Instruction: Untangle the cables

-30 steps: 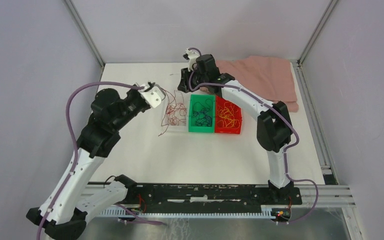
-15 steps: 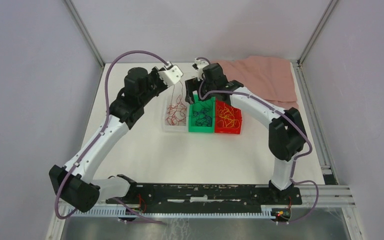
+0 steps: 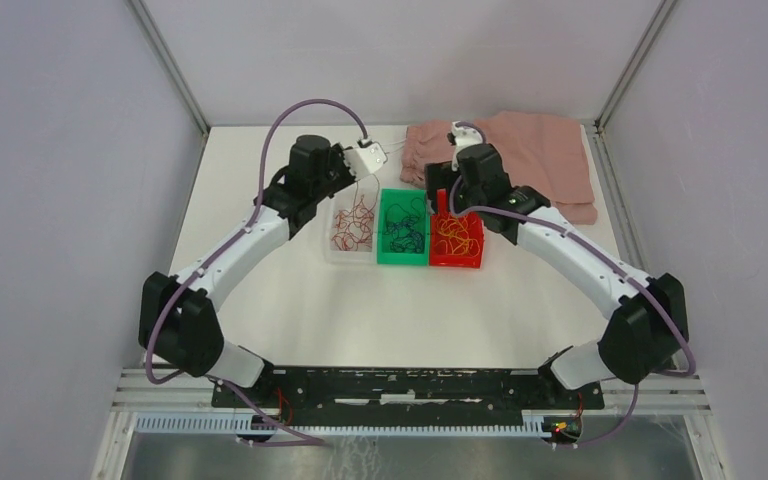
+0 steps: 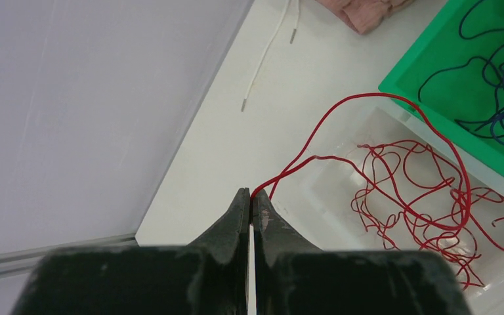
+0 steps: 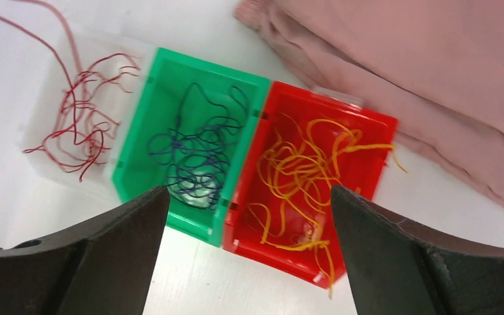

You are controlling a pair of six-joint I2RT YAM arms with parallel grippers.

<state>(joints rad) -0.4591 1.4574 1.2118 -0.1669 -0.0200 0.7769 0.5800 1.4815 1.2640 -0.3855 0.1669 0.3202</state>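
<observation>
My left gripper [image 4: 252, 199] is shut on one end of a red cable [image 4: 281, 174], which arcs over into the clear bin [image 4: 341, 190] onto the heap of red cables [image 4: 420, 197]. From above, that gripper [image 3: 372, 160] hangs behind the clear bin [image 3: 332, 250]. Dark blue cables [image 5: 197, 157] lie in the green bin [image 5: 164, 72], yellow-orange cables [image 5: 302, 164] in the red bin [image 5: 367, 128]. My right gripper [image 5: 249, 193] is open and holds nothing, above the seam between the green and red bins; the top view shows this right gripper [image 3: 442, 203] there.
A pink cloth [image 3: 530, 155] lies at the back right, right behind the red bin [image 3: 478, 262]. Its white drawstring [image 4: 266, 52] trails on the table behind the clear bin. The enclosure's back wall stands close behind both grippers.
My left arm came down behind the clear bin with the red cable in its grip. My right gripper opened wide and moved right, from behind the green bin to the green-red seam.
</observation>
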